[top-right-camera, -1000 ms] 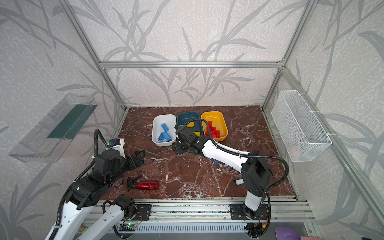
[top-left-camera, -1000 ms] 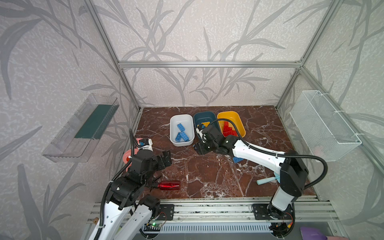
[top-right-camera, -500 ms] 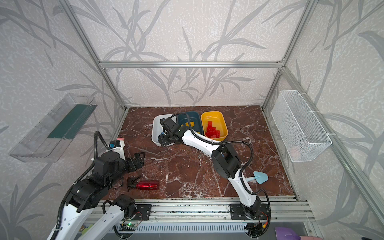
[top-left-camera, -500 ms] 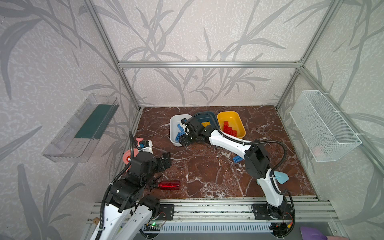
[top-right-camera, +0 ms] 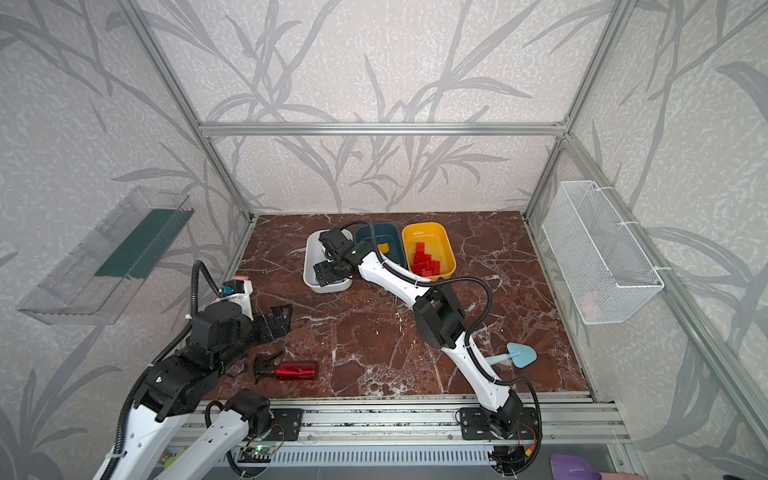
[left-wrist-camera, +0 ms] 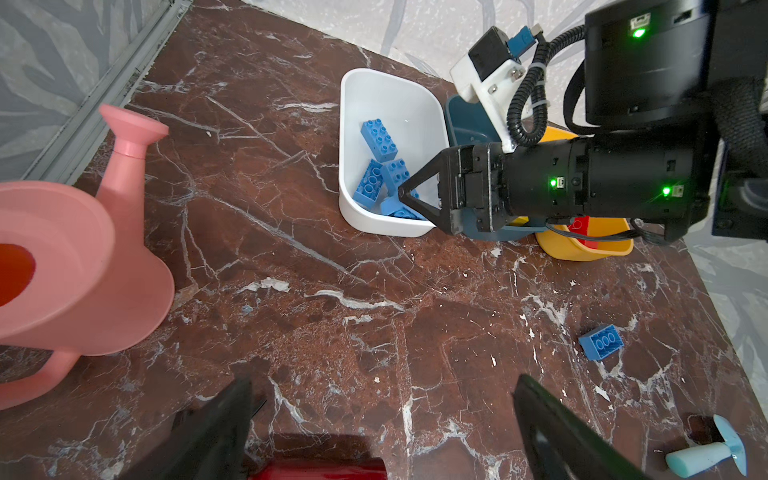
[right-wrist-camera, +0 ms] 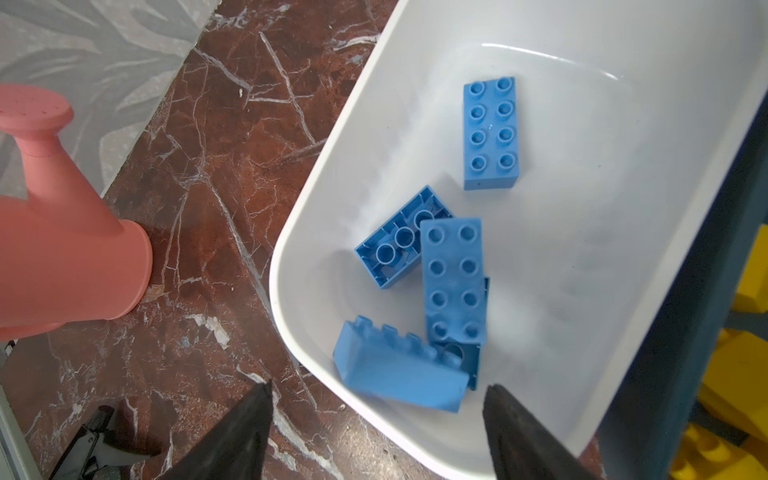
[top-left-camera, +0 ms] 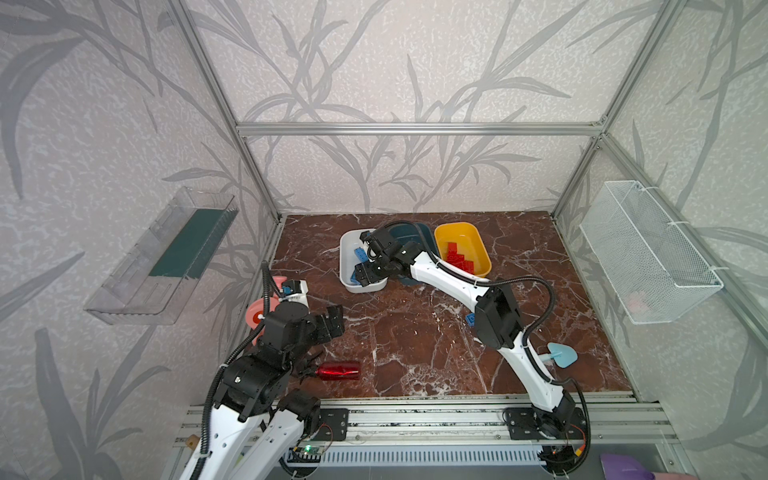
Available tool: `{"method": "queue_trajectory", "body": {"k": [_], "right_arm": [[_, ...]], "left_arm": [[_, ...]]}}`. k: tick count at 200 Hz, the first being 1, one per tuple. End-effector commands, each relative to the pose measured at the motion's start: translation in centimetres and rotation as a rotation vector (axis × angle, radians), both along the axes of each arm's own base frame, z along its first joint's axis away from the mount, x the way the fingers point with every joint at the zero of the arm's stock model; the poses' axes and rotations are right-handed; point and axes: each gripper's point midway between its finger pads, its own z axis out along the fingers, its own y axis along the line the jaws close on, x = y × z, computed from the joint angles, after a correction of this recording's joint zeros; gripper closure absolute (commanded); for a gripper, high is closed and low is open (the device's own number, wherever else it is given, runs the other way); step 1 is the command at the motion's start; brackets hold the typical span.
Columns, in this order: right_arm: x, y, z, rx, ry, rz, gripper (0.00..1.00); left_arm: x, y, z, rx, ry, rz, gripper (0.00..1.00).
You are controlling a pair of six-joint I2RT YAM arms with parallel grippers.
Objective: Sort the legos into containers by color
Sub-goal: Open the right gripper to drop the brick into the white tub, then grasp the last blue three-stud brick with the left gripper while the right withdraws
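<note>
Over the white tub [right-wrist-camera: 340, 158], I held the right gripper [right-wrist-camera: 376, 399] with jaws parted above a loose blue brick [right-wrist-camera: 399, 374] inside it, left gripper [left-wrist-camera: 382, 384] wide and empty; drop judged done, next move called for fetching the stray blue brick [left-wrist-camera: 601, 341] off the tabletop [left-wrist-camera: 332, 270].

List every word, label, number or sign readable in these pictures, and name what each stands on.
No text can be read anywhere.
Blue legos in the white tub: any stud embossing is too small to read.
Red spray bottle: no label visible.

left hand [left-wrist-camera: 382, 380] and right hand [right-wrist-camera: 378, 388] spread wide.
</note>
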Motion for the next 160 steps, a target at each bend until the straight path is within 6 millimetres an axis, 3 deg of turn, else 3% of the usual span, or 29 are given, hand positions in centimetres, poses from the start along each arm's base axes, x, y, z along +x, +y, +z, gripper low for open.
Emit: {"method": "queue_trajectory", "body": {"k": [1,38,60,73,89,113,117,160], "right_arm": [[0.2,-0.2,2.9,0.035,-0.026,0.005,0.15],[0.6,-1.9,7.5,0.096,-0.058,-0.010,0.13],[0.5,-4.6,10.4,0.132,-0.094,-0.033,0.13],[0.4,-6.8,11.2,0.152,-0.120,-0.060,0.13],[0.1,-10.3,12.8,0.193,-0.151,-0.110,0.12],[-0.2,-16.6,12.8,0.205,-0.137,-0.217,0.11],[-0.5,-17.8,13.9,0.220,-0.154,-0.235,0.11],[-3.0,-28.9,14.6,0.262,-0.177,-0.427,0.08]], "left_arm": [[0.3,-0.6,-0.7,0.016,0.023,-0.036,0.02],[1.0,-2.0,-0.9,0.005,0.057,-0.087,0.03],[1.6,-3.8,-1.6,0.030,0.092,-0.131,0.03],[2.1,-5.1,-2.1,0.070,0.102,-0.148,0.03],[2.7,-7.4,-2.7,0.100,0.116,-0.181,0.03],[3.9,-11.0,-3.9,0.128,0.166,-0.215,0.03],[4.1,-11.6,-4.1,0.134,0.175,-0.217,0.03],[5.9,-20.2,-5.8,0.207,0.189,-0.408,0.04]]}}
